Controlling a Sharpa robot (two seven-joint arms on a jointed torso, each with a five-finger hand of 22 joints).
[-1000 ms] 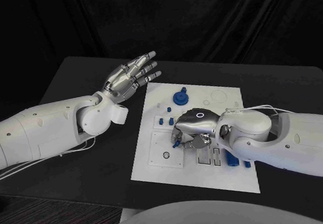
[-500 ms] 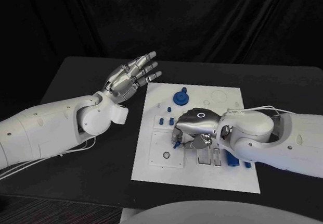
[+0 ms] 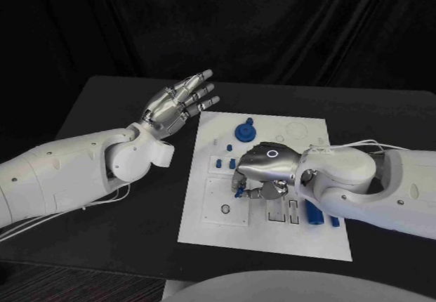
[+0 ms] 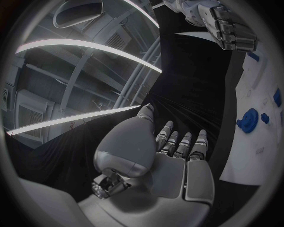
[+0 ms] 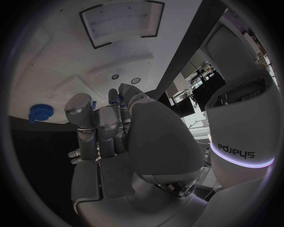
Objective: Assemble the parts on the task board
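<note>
The white task board (image 3: 255,239) lies mid-table. My right hand (image 3: 260,172) hovers low over its middle with the fingers curled down, and a small blue part (image 3: 239,190) sits pinched at the fingertips. The same blue part (image 5: 120,98) peeks out between the fingertips of the right hand (image 5: 118,137) in the right wrist view. A round blue knob (image 3: 244,130) stands near the board's far edge, also seen as the knob (image 4: 247,119) and the knob (image 5: 40,112). My left hand (image 3: 179,101) is raised off the board's far left corner, fingers spread and holding nothing.
Small blue pieces (image 3: 217,163) stand near the board's left side, and longer blue pieces (image 3: 314,214) lie beside my right forearm. A square inset plate (image 3: 226,205) sits near the board's left edge. Bare black table (image 3: 122,222) surrounds the board.
My right hand has shifted very slightly over the board's middle, the blue part at its fingertips rising a touch. The left hand has not moved.
</note>
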